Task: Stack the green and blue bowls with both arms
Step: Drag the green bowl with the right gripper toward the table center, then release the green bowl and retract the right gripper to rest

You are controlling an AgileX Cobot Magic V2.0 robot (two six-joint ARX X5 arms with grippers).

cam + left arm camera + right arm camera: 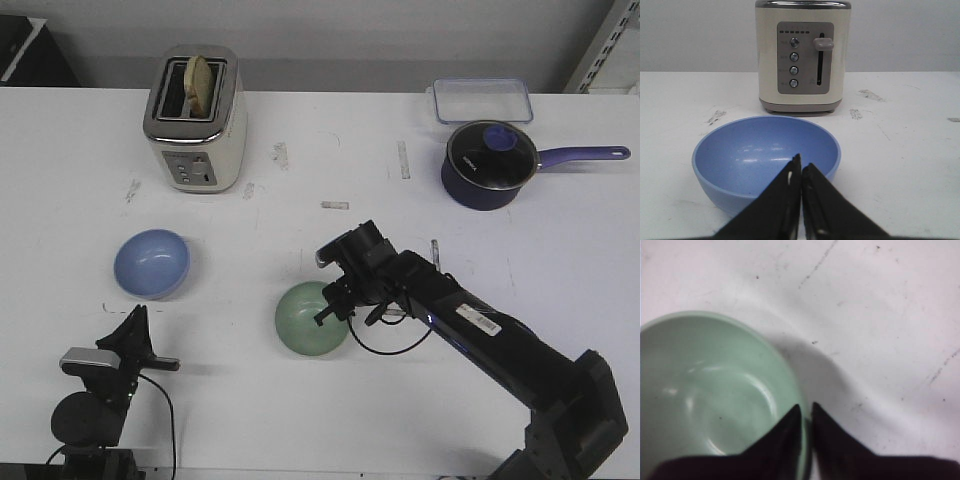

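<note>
The blue bowl (pixel 152 264) sits upright on the white table at the left; it is large in the left wrist view (pixel 755 150). My left gripper (pixel 137 313) is shut and empty, low and just on the near side of that bowl, its tips (pixel 801 162) pointing at the bowl's rim. The green bowl (pixel 310 322) sits on the table near the middle. My right gripper (pixel 335 303) is at its right rim. In the right wrist view the gripper (pixel 806 407) is slightly open at that rim, one finger inside the green bowl (pixel 705 390) and one outside.
A cream toaster (pixel 195 120) with bread in it stands at the back left, straight beyond the blue bowl (pixel 802 55). A dark navy lidded saucepan (pixel 490 165) and a clear lidded container (pixel 482 100) are at the back right.
</note>
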